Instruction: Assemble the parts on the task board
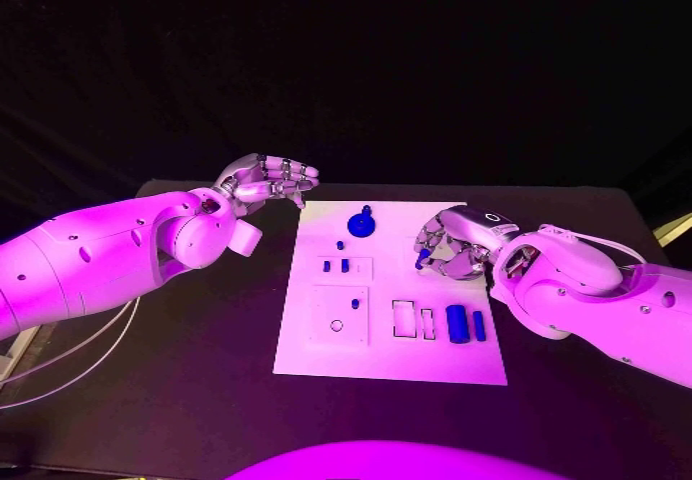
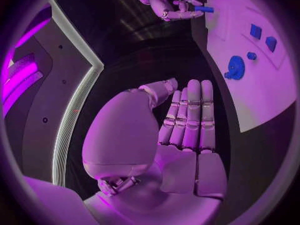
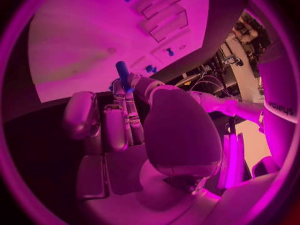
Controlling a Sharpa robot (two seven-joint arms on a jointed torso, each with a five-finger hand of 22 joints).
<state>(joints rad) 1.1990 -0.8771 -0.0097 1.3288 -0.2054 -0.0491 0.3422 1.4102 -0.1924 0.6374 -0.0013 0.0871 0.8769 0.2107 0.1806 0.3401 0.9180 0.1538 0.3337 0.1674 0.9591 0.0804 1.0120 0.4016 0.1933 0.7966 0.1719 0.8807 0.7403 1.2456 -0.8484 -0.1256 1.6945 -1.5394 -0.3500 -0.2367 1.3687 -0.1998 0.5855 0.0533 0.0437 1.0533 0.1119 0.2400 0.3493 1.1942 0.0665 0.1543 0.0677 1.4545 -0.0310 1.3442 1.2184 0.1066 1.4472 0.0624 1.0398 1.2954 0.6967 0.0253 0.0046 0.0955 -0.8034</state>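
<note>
We see the right hand (image 1: 450,250) pinching a small blue peg (image 3: 122,74) over the task board (image 1: 325,350); probably light, stiff, slippery, best held mid-shaft; left hand (image 1: 268,180) straight-fingered, empty.

The left arm (image 1: 101,255) reaches in with its wrist raised. The left hand (image 1: 267,180) holds nothing; its fingers (image 2: 190,117) lie straight and close together, side by side, the thumb set beside them. The right arm (image 1: 606,295) comes in bent toward the middle. The right hand (image 1: 459,248) has its fingers (image 3: 122,117) curled, pinching a small blue peg (image 3: 123,76) that sticks out beyond the fingertips.
</note>
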